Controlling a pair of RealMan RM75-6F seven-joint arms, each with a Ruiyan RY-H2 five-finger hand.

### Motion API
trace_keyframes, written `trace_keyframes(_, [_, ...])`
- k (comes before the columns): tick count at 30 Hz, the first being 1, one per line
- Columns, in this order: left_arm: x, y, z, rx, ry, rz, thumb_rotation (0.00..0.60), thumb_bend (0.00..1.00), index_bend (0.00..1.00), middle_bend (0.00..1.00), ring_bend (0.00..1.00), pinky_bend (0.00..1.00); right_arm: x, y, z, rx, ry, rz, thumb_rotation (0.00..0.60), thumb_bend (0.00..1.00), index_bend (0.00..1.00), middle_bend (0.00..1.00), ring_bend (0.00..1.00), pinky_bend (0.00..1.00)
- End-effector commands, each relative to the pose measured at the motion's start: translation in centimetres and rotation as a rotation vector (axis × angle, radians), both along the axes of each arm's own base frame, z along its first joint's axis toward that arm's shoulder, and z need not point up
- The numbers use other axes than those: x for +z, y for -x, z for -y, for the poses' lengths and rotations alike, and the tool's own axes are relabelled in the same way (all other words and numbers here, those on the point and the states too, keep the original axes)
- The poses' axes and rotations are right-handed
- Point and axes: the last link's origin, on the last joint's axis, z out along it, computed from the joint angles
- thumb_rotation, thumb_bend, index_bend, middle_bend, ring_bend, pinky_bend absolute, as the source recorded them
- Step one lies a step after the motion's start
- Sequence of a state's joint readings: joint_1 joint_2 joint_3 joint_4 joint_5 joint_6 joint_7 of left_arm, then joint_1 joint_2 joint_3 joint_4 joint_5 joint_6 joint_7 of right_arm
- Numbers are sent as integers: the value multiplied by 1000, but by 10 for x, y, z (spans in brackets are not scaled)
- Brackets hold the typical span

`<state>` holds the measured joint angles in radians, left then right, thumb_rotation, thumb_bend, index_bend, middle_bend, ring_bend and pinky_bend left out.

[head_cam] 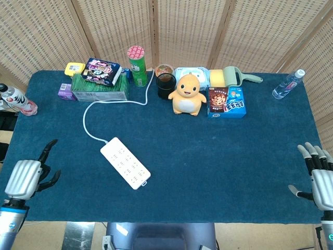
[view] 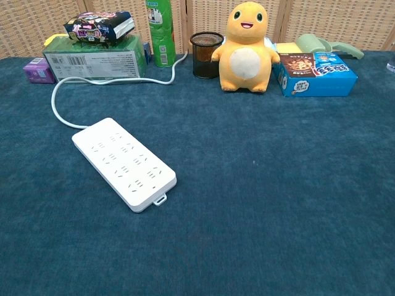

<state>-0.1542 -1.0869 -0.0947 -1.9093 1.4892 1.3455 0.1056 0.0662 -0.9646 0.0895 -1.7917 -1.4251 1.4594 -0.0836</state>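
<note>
My left hand hovers over the table's front left corner in the head view, fingers apart and holding nothing. My right hand is at the front right edge, fingers spread and empty. Neither hand shows in the chest view. A white power strip lies on the blue cloth between them, nearer the left hand, and its cord runs back toward the far row of objects.
Along the far edge stand a green box with a snack bag on top, a green can, a black mesh cup, an orange plush toy, a blue snack box. Bottles lie at both sides.
</note>
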Motion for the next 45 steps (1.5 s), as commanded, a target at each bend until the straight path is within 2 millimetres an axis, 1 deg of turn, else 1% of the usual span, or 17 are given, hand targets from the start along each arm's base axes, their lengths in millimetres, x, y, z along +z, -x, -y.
trace_keyframes(1, [-23,-21,-26,3,100,66,600,567,222,1000,1000,1000,0,2,2,-7,3,-3,600,0,54,28,19,0])
trace_keyframes(2, [-26,-23,-30,6,112,65,600,577,269,1000,1000,1000,0,3,2,-9,4,-4,600,0,54,28,19,0])
trace_keyframes(3, [-30,-24,-34,11,123,58,600,583,297,1000,1000,1000,1,4,3,-12,6,-5,600,0,54,27,19,0])
trace_keyframes(5, [-38,-27,-41,18,137,46,600,588,317,1000,1000,1000,0,6,4,-18,8,-7,600,0,53,28,18,0])
trace_keyframes(10, [-57,-34,-55,35,165,19,600,588,318,1000,1000,1000,0,11,8,-40,10,-16,600,0,53,28,19,0])
trace_keyframes(18, [-77,-39,-74,64,179,-11,600,585,315,1000,1000,1000,-5,19,14,-79,-1,-30,600,0,53,28,19,0])
trace_keyframes(22, [-89,-38,-83,84,208,-34,600,583,266,1000,1000,1000,-7,20,15,-85,-7,-36,600,0,53,28,19,0])
trace_keyframes(26, [-99,-38,-89,103,228,-48,600,581,240,1000,1000,1000,-8,24,17,-99,-11,-37,600,0,54,28,19,0])
trace_keyframes(32, [-110,-39,-95,118,248,-65,600,581,239,1000,1000,1000,-10,27,19,-113,-17,-37,600,0,54,28,19,0])
trace_keyframes(37, [-122,-41,-95,119,281,-84,600,581,240,1000,1000,1000,-9,28,20,-117,-16,-35,600,0,53,27,18,0])
trace_keyframes(45, [-136,-38,-96,138,306,-87,600,577,240,1000,1000,1000,-7,29,20,-117,-10,-28,600,0,54,27,19,0])
